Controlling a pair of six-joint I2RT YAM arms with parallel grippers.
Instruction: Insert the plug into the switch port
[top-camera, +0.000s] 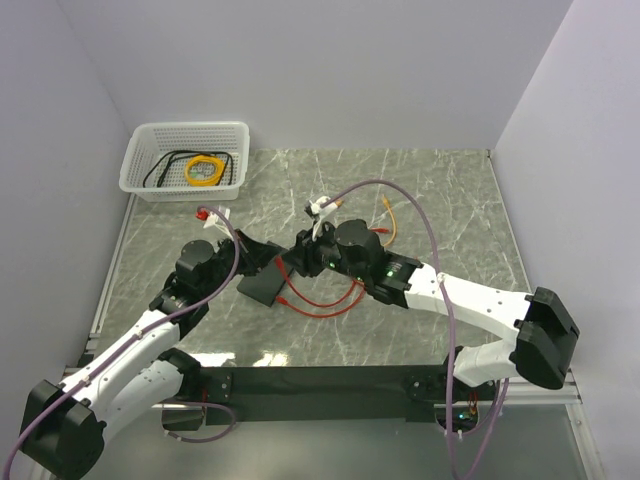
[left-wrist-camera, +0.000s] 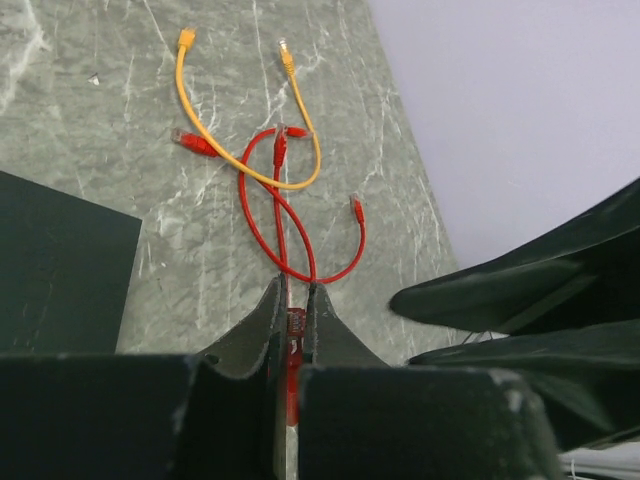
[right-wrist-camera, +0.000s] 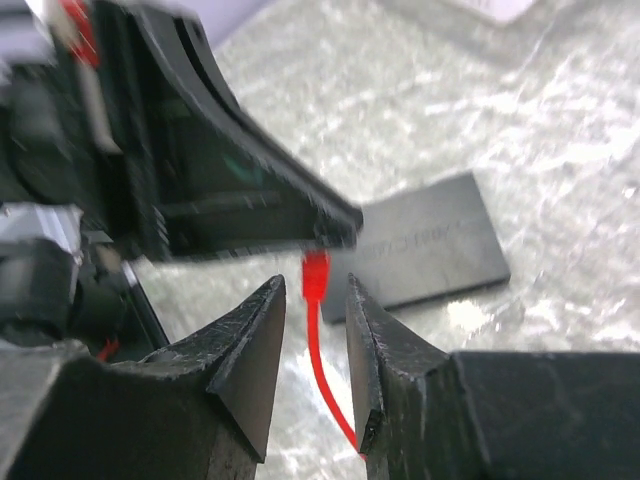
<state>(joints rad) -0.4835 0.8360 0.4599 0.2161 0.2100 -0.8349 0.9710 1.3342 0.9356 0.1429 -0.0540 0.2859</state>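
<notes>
left end effector (left-wrist-camera: 293, 292) was pressed together on the small red-booted plug (left-wrist-camera: 295, 326) that tipped a thin red network cord (right-wrist-camera: 316, 345). the plug sat upright between the two dark fingers (left-wrist-camera: 262, 330), held off the bench. in the right wrist view the same plug hung just under the left end effector's dark tip, in the gap between the fingers of the right end effector (right-wrist-camera: 313, 290). that end effector stood spread, and neither of its fingers clearly touched the plug or the cord running down between them. the flat matte-black rectangular switch box (right-wrist-camera: 430, 245) lay on the grey marbled bench (top-camera: 440, 190), beyond the plug and apart from it. its port was too small to make out. in the top view the two end effectors met nose to nose just above the box's far right corner, and red cord looped on the bench to the right of the box. a thin orange-yellow cord (top-camera: 388, 225) lay loose further right. a white mesh plastic basket (top-camera: 140, 165) stood at the far left corner, with a coiled yellow cord (top-camera: 203, 171) and a black cord (top-camera: 160, 172) inside.
</notes>
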